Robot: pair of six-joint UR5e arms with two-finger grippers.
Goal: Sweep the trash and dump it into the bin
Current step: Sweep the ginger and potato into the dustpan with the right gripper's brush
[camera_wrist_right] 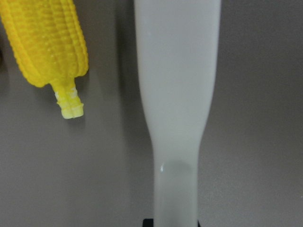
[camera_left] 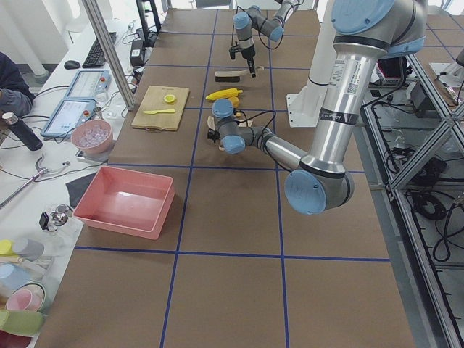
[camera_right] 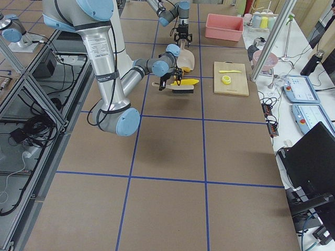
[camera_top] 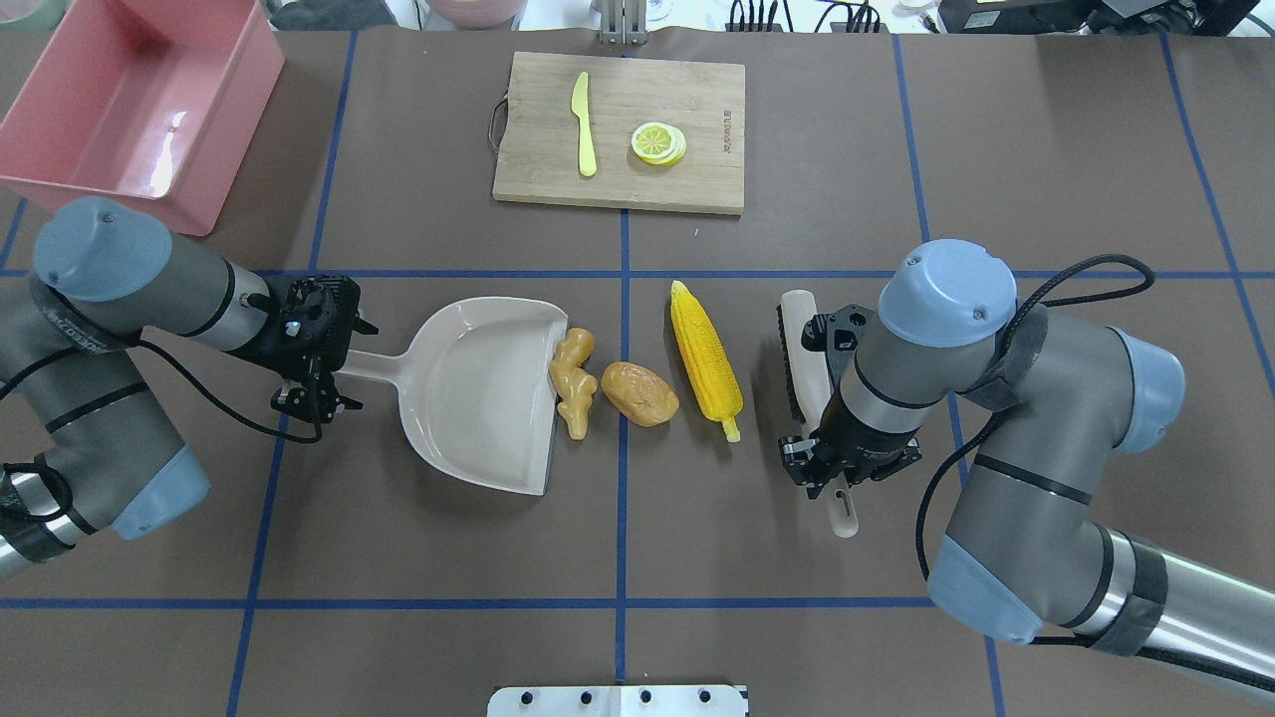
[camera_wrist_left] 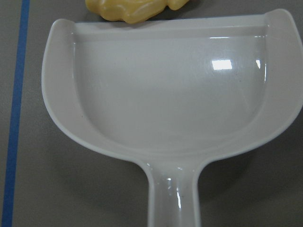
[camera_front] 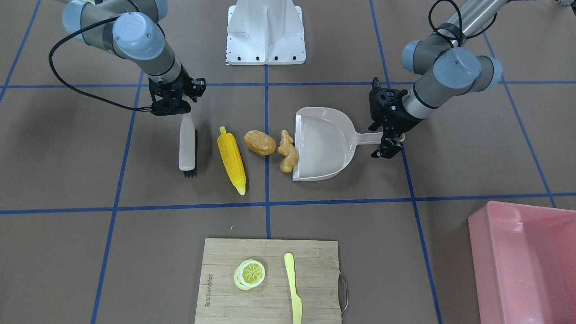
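The trash lies in a row: a yellow corn cob [camera_top: 705,360], a brown potato lump [camera_top: 639,393] and a tan ginger root [camera_top: 575,383], which touches the open mouth of the beige dustpan [camera_top: 483,388]. My left gripper [camera_top: 324,370] is shut on the dustpan's handle. My right gripper [camera_top: 842,468] is shut on the handle of a white brush [camera_top: 802,349], which lies beside the corn with its black bristles toward it. The pink bin [camera_top: 129,100] stands at the far left corner. The ginger [camera_wrist_left: 137,8] shows just past the pan's lip [camera_wrist_left: 170,26] in the left wrist view.
A wooden cutting board [camera_top: 697,179] at the far middle holds a lemon slice [camera_top: 658,142] and a pale yellow knife [camera_top: 584,124]. The robot's white base plate [camera_front: 265,36] is at the near edge. Blue tape lines cross the brown table.
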